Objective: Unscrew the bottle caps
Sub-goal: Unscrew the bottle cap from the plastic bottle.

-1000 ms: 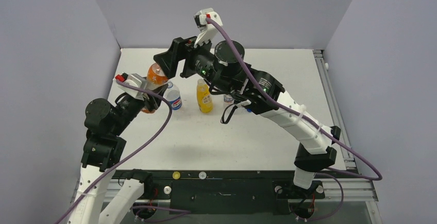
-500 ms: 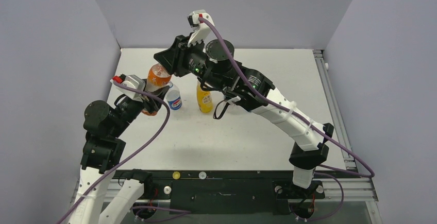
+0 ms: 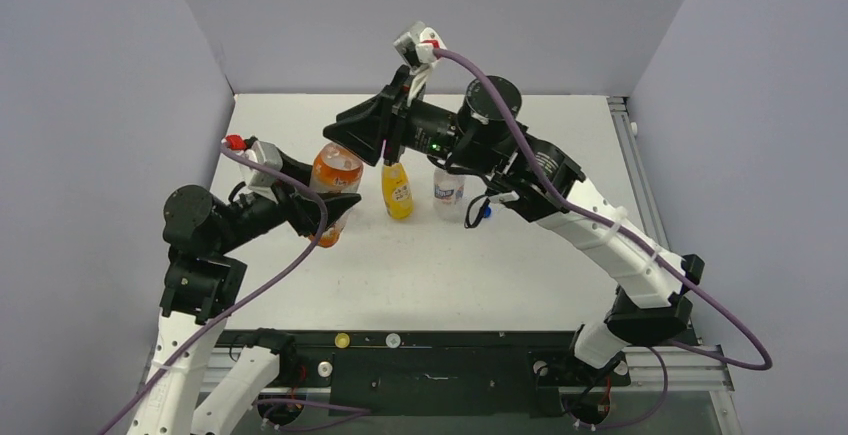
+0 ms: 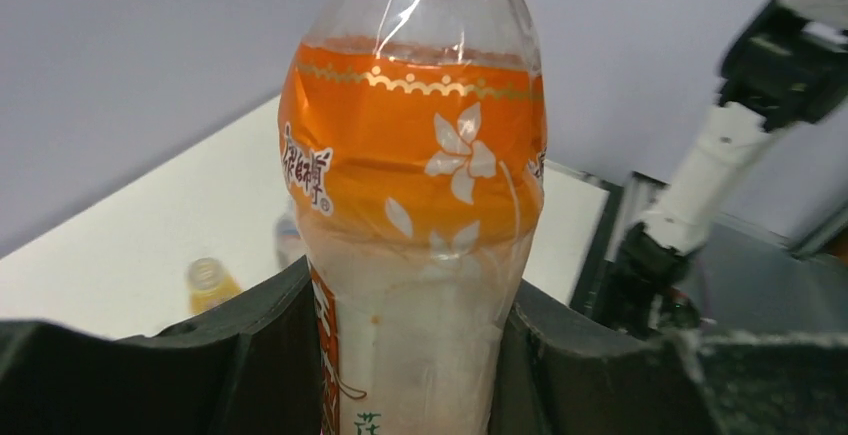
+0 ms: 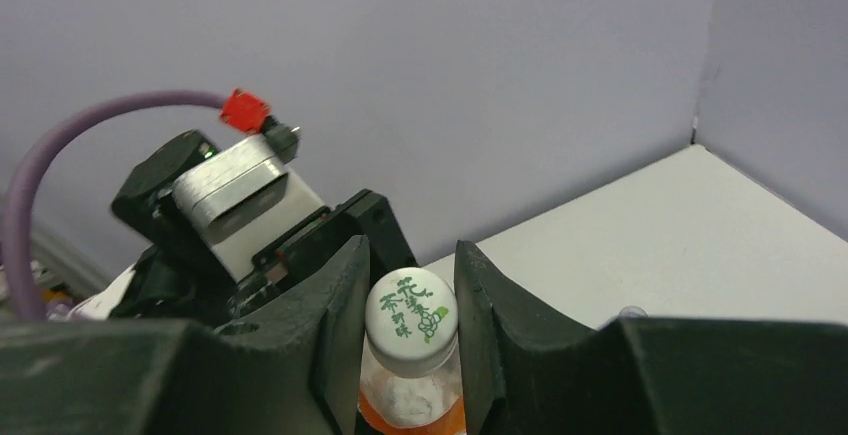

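Note:
My left gripper (image 3: 322,210) (image 4: 410,295) is shut on the lower body of the orange drink bottle (image 3: 335,170) (image 4: 420,165), held off the table and leaning. Over its neck my right gripper (image 3: 350,140) (image 5: 410,275) is shut on the whitish bottle cap (image 5: 411,320) with green print, one jaw pressing each side. In the top view that cap is hidden under the right gripper. The yellow juice bottle (image 3: 397,192) and the water bottle (image 3: 449,187) stand on the table behind. Another bottle (image 4: 288,240) shows only as a blur behind the orange one.
A small yellow round piece (image 3: 342,340) and a white one (image 3: 392,339) lie on the black rail at the near edge. Grey walls enclose the white table (image 3: 560,135) on three sides. The right arm arches over the standing bottles.
The left arm has carried the orange bottle right and nearer. The right gripper followed it and closed on its cap. The water bottle is uncovered again.

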Controlling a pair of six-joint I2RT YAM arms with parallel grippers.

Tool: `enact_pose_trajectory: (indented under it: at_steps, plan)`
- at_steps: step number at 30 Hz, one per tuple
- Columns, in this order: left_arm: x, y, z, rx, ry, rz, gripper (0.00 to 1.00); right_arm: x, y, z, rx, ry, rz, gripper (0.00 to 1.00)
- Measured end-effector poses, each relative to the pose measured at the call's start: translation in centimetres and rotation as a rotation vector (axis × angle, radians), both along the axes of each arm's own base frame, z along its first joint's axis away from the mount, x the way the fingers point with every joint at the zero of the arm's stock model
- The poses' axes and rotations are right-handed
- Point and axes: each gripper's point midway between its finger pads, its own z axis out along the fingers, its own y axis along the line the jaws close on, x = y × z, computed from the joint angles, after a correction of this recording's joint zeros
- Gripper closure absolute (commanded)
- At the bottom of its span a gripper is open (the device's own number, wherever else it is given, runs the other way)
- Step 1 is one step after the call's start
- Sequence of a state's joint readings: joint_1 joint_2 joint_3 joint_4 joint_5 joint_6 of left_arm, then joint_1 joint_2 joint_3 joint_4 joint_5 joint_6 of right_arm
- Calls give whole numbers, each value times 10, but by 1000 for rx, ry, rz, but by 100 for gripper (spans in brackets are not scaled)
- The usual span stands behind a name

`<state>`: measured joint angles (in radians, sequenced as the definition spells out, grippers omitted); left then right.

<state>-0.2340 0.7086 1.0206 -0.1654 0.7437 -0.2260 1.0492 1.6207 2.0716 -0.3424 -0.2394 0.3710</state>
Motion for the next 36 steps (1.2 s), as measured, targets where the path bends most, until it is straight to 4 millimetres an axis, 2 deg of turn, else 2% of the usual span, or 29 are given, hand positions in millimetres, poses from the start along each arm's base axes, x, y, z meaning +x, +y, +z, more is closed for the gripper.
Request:
enact_pose_trajectory:
  at_steps: [5, 6, 8, 9, 11, 13, 17, 23, 26, 29, 33, 36]
  plan:
    - [-33, -24, 26, -89, 66, -264, 100, -31, -18, 25, 64, -94, 162, 100]
    - [-37, -27, 28, -96, 82, -303, 100, -34, -21, 27, 71, -106, 186, 98]
    - [-42, -31, 30, -101, 105, -363, 100, -38, -23, 30, 78, -123, 221, 72]
    - [-44, -32, 31, -103, 114, -383, 100, -40, -24, 30, 79, -128, 234, 37]
    - [-47, -33, 33, -111, 126, -405, 100, -40, -24, 30, 77, -131, 242, 23]
    - [-48, -32, 35, -117, 123, -401, 100, -42, -22, 26, 57, -131, 236, 20]
    - [-37, -23, 36, -121, 30, -261, 100, -34, -20, 22, 9, -111, 67, 19]
    - [-15, 3, 34, -39, -172, 4, 100, -37, -19, 35, 27, -62, -168, 18]
    - [-1, 15, 25, 26, -229, 106, 100, -24, -14, 39, 44, -26, -253, 17]
    - [11, 24, 15, 82, -242, 178, 100, -12, -1, 29, 31, 4, -304, 17]
    - [22, 35, 8, 131, -248, 252, 100, 0, 17, 3, -28, 26, -337, 32]
    - [28, 41, 6, 149, -248, 297, 100, 4, 25, -12, -63, 39, -350, 48]
